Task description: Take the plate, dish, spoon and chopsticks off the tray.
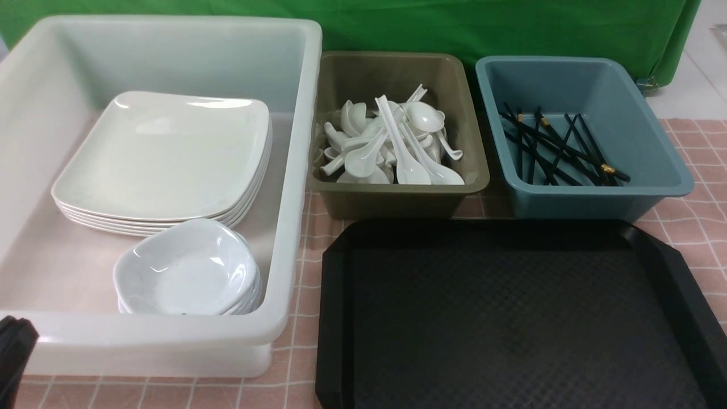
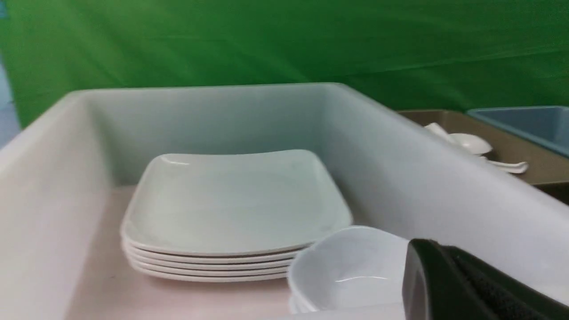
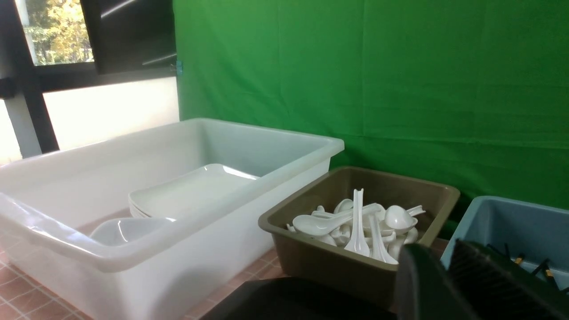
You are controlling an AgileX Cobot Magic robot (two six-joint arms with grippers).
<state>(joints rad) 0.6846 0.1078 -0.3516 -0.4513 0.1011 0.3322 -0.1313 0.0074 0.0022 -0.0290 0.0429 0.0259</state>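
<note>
Tray bare, sorting looks finished

The tray carries nothing, so I judge the clearing step done. The plate tops a stack in the white tub, with small dishes just in front; the spoon lies among others in the olive tub; the chopsticks lie in the blue tub. Left gripper shows only at the frame edge, right gripper only partly: the left is shut on nothing; whether the right is released or clenched, I cannot tell. The next move likely calls only for pulling both arms back.
</note>
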